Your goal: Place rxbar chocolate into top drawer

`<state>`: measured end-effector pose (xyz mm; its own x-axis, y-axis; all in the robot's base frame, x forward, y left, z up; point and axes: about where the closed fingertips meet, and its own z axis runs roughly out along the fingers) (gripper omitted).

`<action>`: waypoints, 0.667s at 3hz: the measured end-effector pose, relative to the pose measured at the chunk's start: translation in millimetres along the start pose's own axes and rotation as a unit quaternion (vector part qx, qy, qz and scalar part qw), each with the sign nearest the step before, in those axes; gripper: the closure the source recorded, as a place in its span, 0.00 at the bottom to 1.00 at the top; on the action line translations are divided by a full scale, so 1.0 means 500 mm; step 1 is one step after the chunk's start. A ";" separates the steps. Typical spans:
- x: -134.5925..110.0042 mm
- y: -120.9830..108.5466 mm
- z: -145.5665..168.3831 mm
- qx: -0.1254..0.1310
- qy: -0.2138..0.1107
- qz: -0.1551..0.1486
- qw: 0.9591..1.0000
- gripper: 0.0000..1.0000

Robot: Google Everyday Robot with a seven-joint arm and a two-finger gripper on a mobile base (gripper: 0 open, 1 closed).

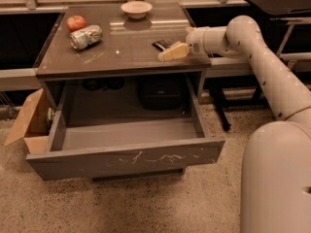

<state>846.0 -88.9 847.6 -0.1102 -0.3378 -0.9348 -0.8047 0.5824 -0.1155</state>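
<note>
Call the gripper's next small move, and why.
Probably ease the gripper a little toward the rxbar chocolate and settle over it. The bar lies flat on the tabletop just beyond the gripper's tip, not lifted, and the top drawer stands open below, so the grasp looks like the step left.

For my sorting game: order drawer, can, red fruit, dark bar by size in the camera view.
top drawer
can
red fruit
rxbar chocolate, unsure: the gripper, near the table's right edge, may cover part
</note>
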 end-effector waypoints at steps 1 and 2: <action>0.006 -0.019 0.026 0.021 -0.003 0.014 1.000 0.00; 0.010 -0.029 0.052 0.030 -0.010 0.026 0.999 0.00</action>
<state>872.4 -80.0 836.1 -0.1401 -0.2914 -0.9463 -0.7617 0.6423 -0.0850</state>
